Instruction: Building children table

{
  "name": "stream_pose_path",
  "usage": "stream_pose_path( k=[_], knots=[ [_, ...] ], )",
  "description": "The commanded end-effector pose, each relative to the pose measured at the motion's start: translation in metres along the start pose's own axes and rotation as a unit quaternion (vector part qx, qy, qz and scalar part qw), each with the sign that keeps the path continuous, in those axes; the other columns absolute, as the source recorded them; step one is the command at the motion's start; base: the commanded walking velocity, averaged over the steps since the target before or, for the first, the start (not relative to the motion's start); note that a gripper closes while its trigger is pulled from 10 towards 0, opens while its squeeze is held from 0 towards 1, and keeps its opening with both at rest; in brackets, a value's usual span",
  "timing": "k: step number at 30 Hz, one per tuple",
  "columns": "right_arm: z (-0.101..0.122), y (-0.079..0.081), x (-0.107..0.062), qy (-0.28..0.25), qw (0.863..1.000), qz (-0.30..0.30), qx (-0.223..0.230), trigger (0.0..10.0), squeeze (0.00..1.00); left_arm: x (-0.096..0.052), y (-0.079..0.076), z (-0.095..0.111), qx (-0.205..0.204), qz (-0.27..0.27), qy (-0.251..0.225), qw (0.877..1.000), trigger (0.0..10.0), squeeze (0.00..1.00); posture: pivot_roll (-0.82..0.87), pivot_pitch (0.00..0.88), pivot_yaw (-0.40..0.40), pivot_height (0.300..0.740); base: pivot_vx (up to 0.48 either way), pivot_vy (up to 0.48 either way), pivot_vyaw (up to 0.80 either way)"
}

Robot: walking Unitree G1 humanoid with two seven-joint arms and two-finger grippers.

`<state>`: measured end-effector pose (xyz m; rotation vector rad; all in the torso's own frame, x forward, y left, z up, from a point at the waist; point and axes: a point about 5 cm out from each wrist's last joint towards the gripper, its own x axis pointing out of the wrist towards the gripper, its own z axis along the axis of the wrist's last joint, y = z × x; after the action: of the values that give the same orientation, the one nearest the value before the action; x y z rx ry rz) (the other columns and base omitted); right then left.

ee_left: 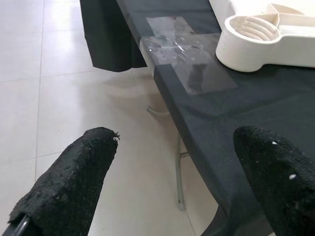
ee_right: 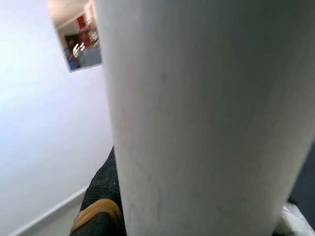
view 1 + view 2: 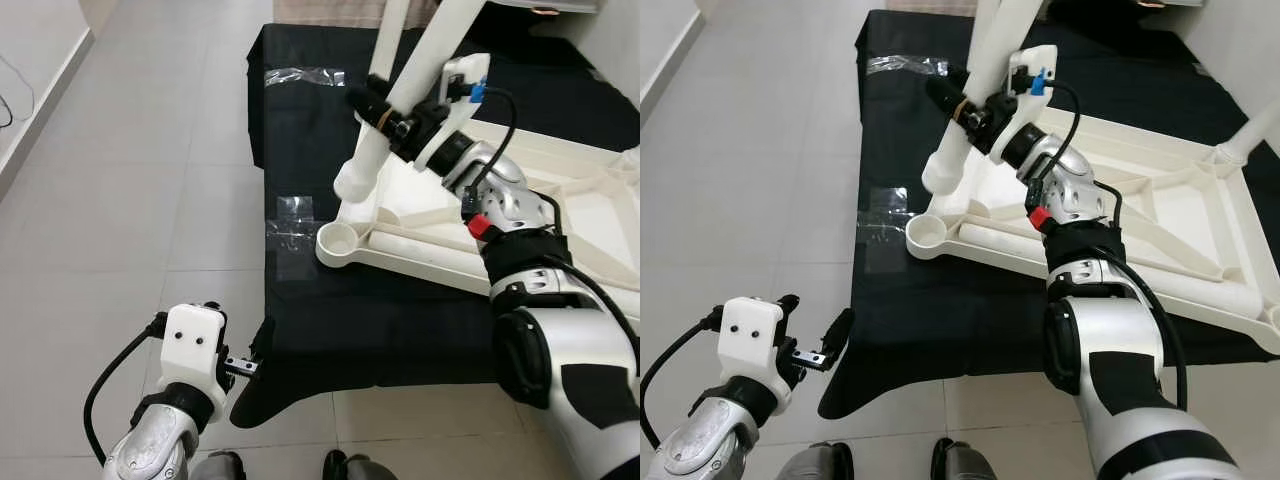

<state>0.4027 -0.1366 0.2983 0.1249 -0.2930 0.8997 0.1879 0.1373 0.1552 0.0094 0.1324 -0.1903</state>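
Table top upside down on black cloth.
Right gripper clamped on tilted white leg; left gripper low, fingers apart.

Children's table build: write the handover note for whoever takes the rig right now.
Right end effector: shut on a white table leg, held tilted, its lower end over the upturned white tabletop near the corner socket.
Left end effector: open, holding nothing, low beside the black-covered bench.
Done: at least one leg stands at the far corner.
Left: seat the held leg; the round corner socket is unfilled.
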Motion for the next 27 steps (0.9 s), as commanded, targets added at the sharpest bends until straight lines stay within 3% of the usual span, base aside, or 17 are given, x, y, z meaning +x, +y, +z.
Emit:
stream_pose_path(
  k=[1,5,7,9,11,17,27],
  knots=[
    [0.002,0.002,0.000,0.009,0.999,0.035,-0.011,10.0,0.00,-0.006,-0.001,-0.002,-0.005,-0.007,0.013,1.000,10.0,0.00,0.16,0.275,-0.113,0.740,0.000,0.000,0.00],
    [0.001,0.003,0.000,0.012,0.999,0.050,-0.011,10.0,0.00,-0.008,-0.001,-0.002,-0.006,-0.008,0.014,1.000,10.0,0.00,0.16,0.276,-0.113,0.740,0.000,0.000,0.00],
    [-0.005,0.010,-0.003,0.034,0.992,0.118,0.001,10.0,0.00,-0.010,-0.002,-0.001,-0.007,-0.008,0.017,1.000,10.0,0.00,0.16,0.281,-0.114,0.740,0.000,0.000,0.00],
    [-0.005,0.010,-0.003,0.034,0.992,0.118,0.001,10.0,0.00,-0.010,-0.002,-0.001,-0.007,-0.008,0.017,1.000,10.0,0.00,0.16,0.281,-0.114,0.740,0.000,0.000,0.00],
    [-0.012,0.016,-0.006,0.059,0.982,0.177,0.004,10.0,0.00,-0.012,-0.003,-0.001,-0.008,-0.008,0.019,1.000,10.0,0.00,0.17,0.282,-0.119,0.740,0.000,0.000,0.00],
    [-0.018,0.019,-0.013,0.085,0.968,0.237,0.002,10.0,0.00,-0.013,-0.005,-0.001,-0.010,-0.009,0.022,1.000,10.0,0.00,0.17,0.275,-0.122,0.740,0.000,0.000,0.00],
    [-0.027,0.023,-0.014,0.099,0.963,0.250,-0.029,10.0,0.00,-0.015,-0.006,0.000,-0.011,-0.012,0.025,1.000,10.0,0.00,0.18,0.259,-0.121,0.740,0.000,0.000,0.00]
  ],
)
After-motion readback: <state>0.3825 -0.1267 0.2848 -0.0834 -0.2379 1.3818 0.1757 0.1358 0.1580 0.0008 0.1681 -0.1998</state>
